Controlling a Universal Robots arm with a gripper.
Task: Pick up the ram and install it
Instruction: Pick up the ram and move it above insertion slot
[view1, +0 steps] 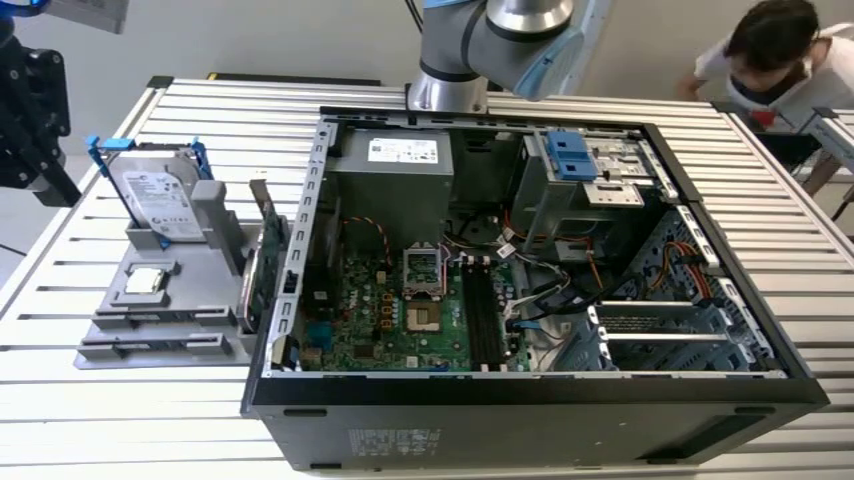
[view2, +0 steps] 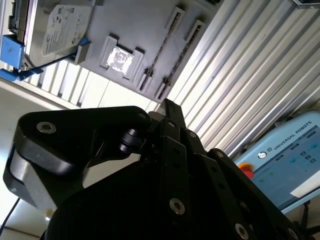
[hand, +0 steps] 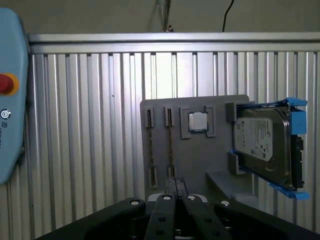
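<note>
Your gripper (hand: 174, 182) hangs near the edge of the gray holder tray (hand: 200, 160), jaws closed together, gripping nothing. The ram (hand: 170, 145) stands edge-on as a thin strip in a tray slot, just beside the tray's processor chip (hand: 198, 121). The blue-railed hard drive (hand: 262, 142) sits beyond that chip.

An open computer case (view1: 534, 425) lies on a slatted surface (view1: 107, 425). Just beside it, at the exterior view's left, an expansion card (view1: 271, 250) stands on edge against a holder tray (view1: 200, 305). On the tray, a hard drive (view1: 158, 200) stands at the back, with a processor chip (view1: 144, 280) in front of it. The gripper (view1: 54, 185) hangs further left, beyond the tray. The arm's base (view1: 447, 90) stands behind the case, and a person (view1: 781, 60) is behind it at the right.
</note>
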